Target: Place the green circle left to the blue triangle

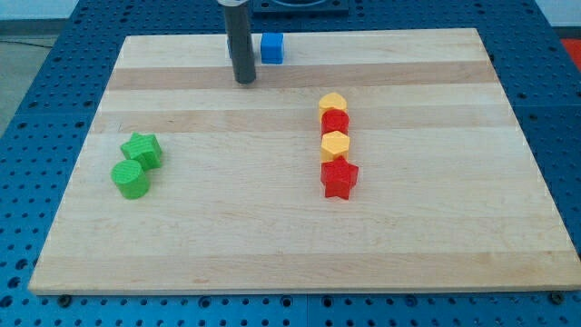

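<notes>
My tip (245, 80) rests on the far board, touching nothing, just left of the blue block (271, 47); the green circle (131, 179) sits near-left, touching the green star (142, 149).

Pale smooth wooden board (272, 227), matt plastic-looking blocks, dark matt rod (241, 45)

This is a lab bench for robot tests. A pale wooden board (300, 227) lies on a blue perforated metal table (36, 109) with rows of mounting holes, showing at the frame's left, right and bottom edges.
</notes>
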Action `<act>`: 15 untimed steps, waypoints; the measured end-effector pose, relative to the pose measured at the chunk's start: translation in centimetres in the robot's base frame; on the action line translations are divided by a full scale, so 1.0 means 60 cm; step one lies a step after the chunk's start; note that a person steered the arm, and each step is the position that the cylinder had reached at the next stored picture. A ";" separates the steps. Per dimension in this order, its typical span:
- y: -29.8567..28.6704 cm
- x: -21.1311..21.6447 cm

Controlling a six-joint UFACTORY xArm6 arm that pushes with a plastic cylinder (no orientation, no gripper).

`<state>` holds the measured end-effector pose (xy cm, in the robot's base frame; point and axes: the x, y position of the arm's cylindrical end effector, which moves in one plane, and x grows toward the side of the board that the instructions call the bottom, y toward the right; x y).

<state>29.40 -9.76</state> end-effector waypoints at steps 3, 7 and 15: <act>-0.004 -0.042; 0.004 0.182; -0.234 0.368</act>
<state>51.45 -23.80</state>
